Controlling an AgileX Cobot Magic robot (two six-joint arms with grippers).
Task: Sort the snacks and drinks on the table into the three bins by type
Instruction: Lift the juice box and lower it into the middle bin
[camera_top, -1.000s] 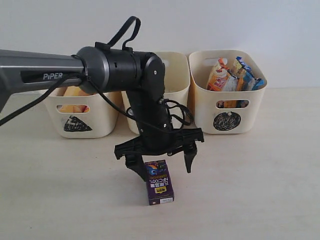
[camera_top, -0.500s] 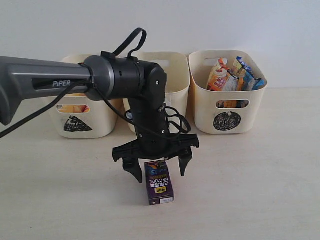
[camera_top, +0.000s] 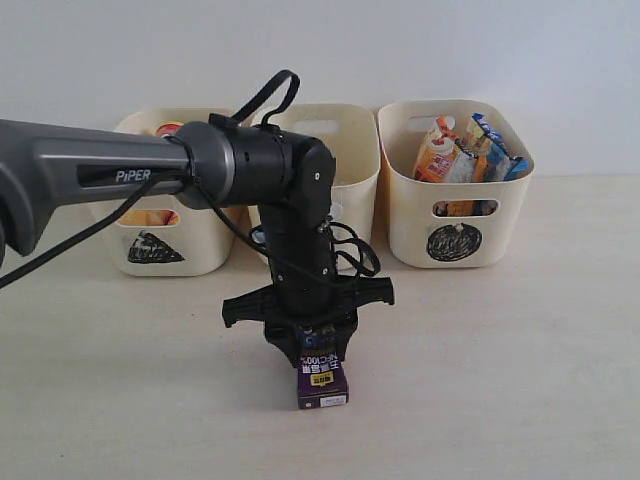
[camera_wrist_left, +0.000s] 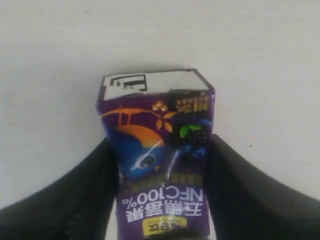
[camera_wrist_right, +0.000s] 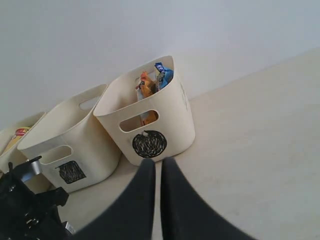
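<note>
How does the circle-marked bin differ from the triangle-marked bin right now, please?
The circle-marked bin stands rightmost and holds crinkly bags; the triangle-marked bin stands leftmost, partly hidden by the left arm, with a tube inside. Both are cream tubs with handle slots.

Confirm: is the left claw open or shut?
Shut on the purple carton: the left claw's fingers press against both its sides in the wrist view.

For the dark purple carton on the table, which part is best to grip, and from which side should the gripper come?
I would grip the dark purple carton by the two flat long sides next to its printed face, coming down from above. Those sides look parallel, and nothing on the table stands against them. The left gripper has one finger against each of them.
</note>
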